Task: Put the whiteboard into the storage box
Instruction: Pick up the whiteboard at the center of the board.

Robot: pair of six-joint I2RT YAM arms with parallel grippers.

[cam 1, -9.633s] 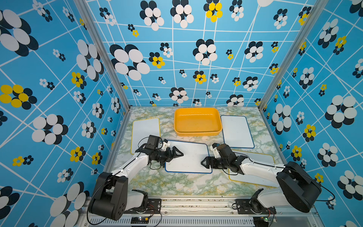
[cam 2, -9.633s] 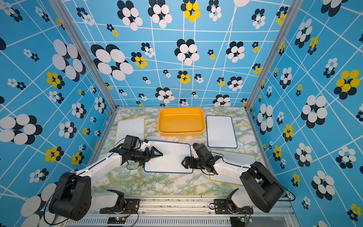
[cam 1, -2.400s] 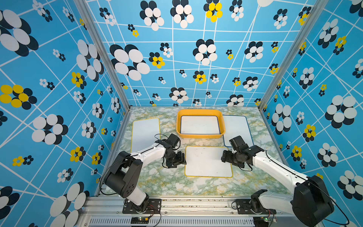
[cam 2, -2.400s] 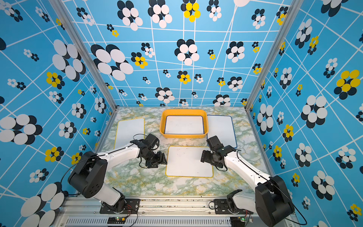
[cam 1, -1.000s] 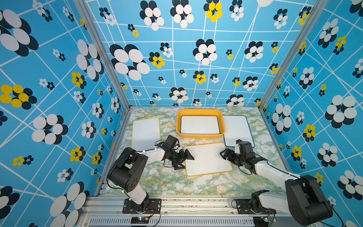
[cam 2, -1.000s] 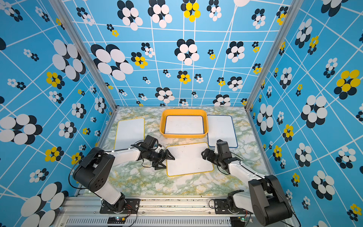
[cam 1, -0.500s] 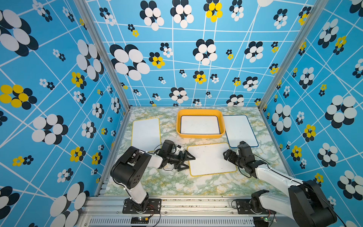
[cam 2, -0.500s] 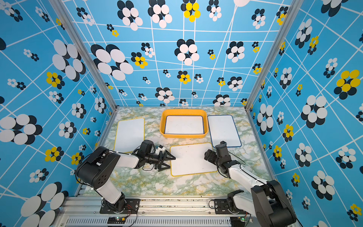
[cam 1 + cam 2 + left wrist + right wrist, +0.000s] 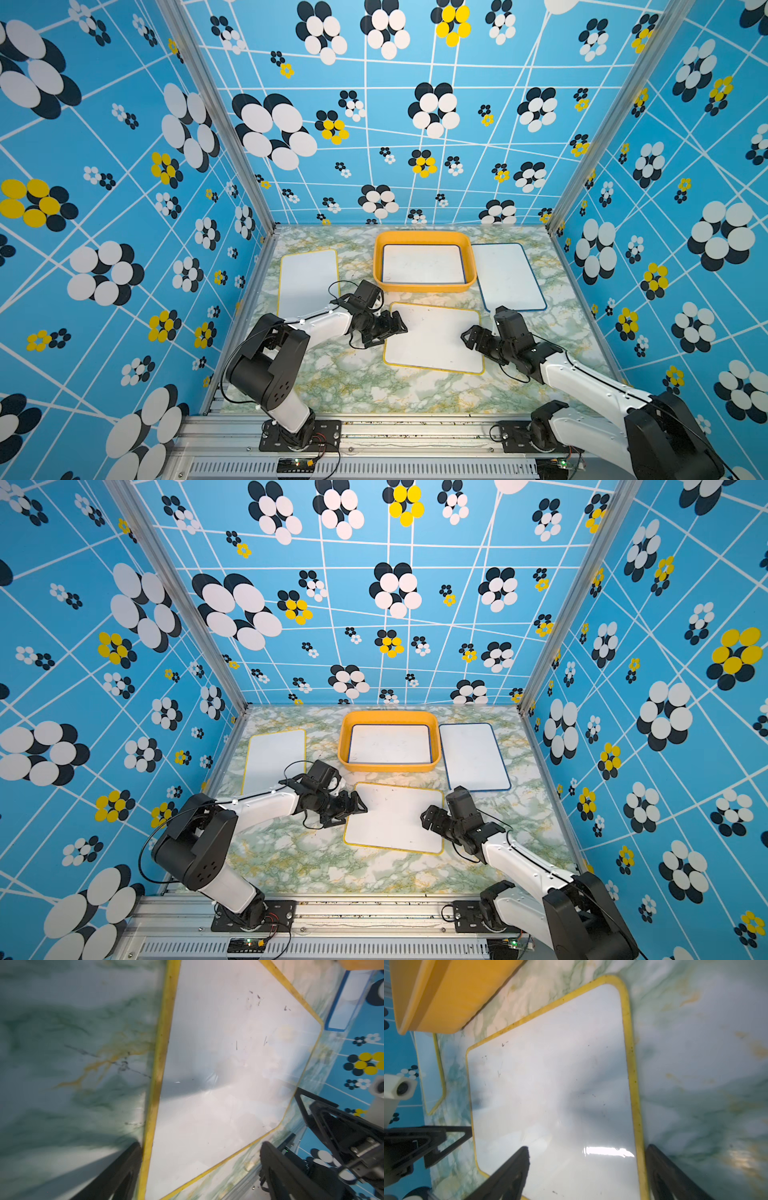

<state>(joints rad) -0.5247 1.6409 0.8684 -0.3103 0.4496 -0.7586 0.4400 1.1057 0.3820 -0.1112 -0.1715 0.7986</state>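
Yellow-rimmed whiteboard (image 9: 434,338) looks thin, stiff, light & slick; best taken by its short edges, where left gripper (image 9: 393,330) & right gripper (image 9: 469,338) stand open, holding nothing.

Text: none can be read.
Yellow-edged whiteboard (image 9: 228,1064): a few small dark marks, too faint to read as letters.

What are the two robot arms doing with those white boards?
They are packing whiteboards into the orange storage box. One blue-edged whiteboard already lies inside. The left gripper and the right gripper, both open, sit at opposite edges of the yellow-edged whiteboard on the table, not clamping it. A second yellow board and a second blue board lie either side of the box.
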